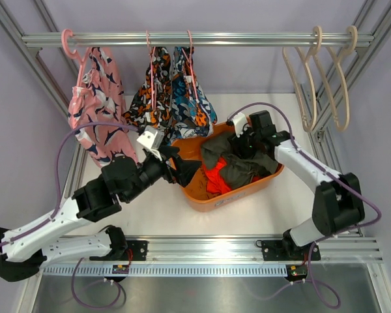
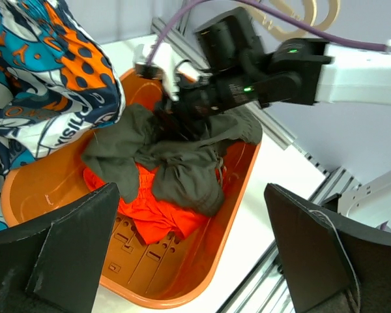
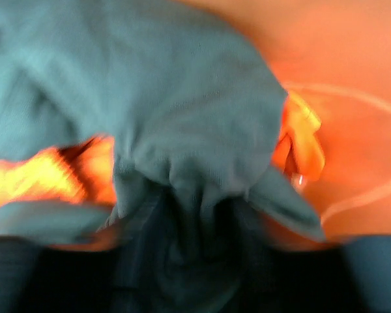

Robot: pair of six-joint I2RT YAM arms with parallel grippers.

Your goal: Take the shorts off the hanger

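From above, three printed shorts hang on the rail (image 1: 202, 40): a pink print pair (image 1: 94, 104) at the left, then a dark orange-flecked pair (image 1: 150, 94) and a blue and orange print pair (image 1: 190, 98), with bare beige hangers (image 1: 326, 78) off to the right. On the table (image 1: 260, 208) sits an orange tub (image 1: 241, 191) holding the dark olive shorts (image 1: 238, 163) on top of the orange-red shorts (image 1: 215, 179). The left hand (image 1: 176, 166) is at the tub's left rim, and the right hand (image 1: 244, 140) is down at its far side. In the left wrist view, the left hand (image 2: 189, 195) is spread wide and grasps nothing, hovering over the tub (image 2: 228, 215). The blue and orange print pair (image 2: 39, 85) drapes beside it, and the right hand (image 2: 182, 107) is buried in the olive shorts (image 2: 182, 169). The right wrist view is badly blurred. Olive cloth (image 3: 182, 98) puckers toward the dark fingers, but that hand is opening to let it go, with orange-red cloth (image 3: 39, 176) beneath.
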